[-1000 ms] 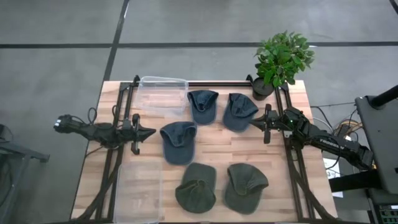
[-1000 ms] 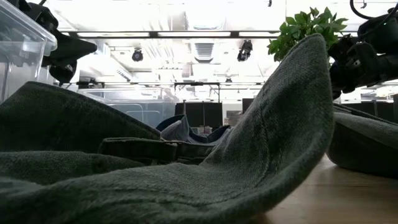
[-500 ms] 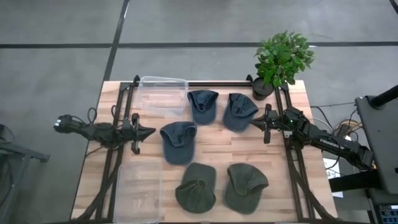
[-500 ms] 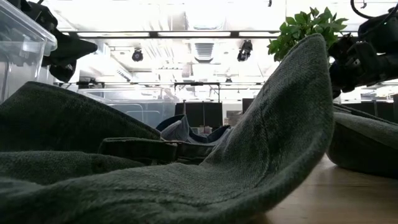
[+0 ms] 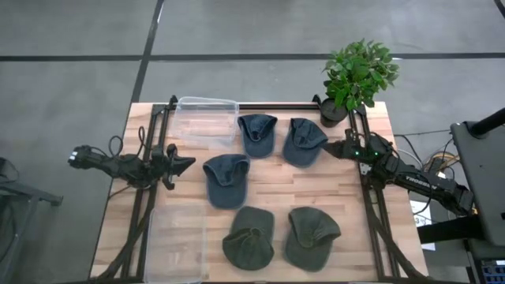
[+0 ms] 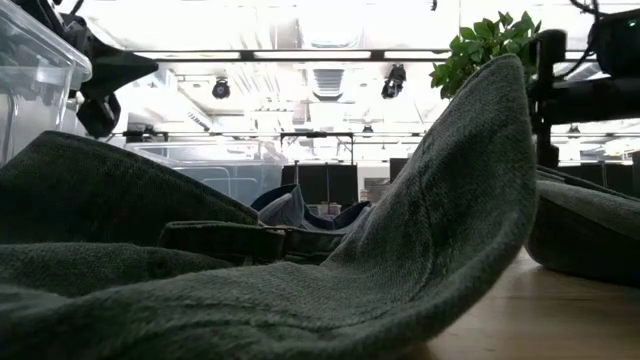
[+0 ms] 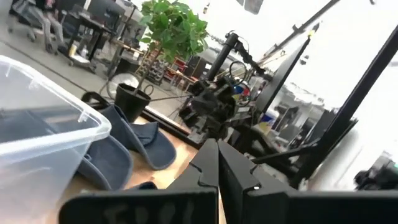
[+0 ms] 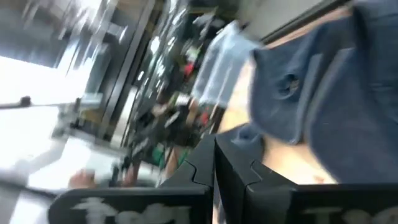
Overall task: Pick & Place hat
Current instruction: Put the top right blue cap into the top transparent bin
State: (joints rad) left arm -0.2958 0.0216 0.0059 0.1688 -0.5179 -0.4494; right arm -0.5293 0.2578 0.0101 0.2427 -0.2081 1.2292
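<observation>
Five caps lie flat on the wooden table. Three are blue: one [image 5: 257, 134] and another [image 5: 304, 140] near the far edge, a third [image 5: 226, 180] at the middle. Two green caps [image 5: 248, 237] [image 5: 312, 235] sit near the near edge; one fills the low view [image 6: 400, 250]. My left gripper [image 5: 189, 162] [image 7: 217, 155] hovers shut at the table's left, level, pointing at the middle blue cap. My right gripper [image 5: 330, 151] [image 8: 214, 155] hovers shut just right of the far right blue cap [image 8: 311, 106].
A clear bin [image 5: 207, 120] stands at the far left and a second clear bin [image 5: 175, 241] at the near left. A potted plant [image 5: 355, 75] sits on the far right corner. Black frame rails [image 5: 276, 106] run along the table's edges.
The right gripper has rolled about its long axis, so its finger bar no longer shows crosswise from above. The right gripper has also shifted slightly toward the far edge, and its wrist view is blurred. The caps have stayed where they were.
</observation>
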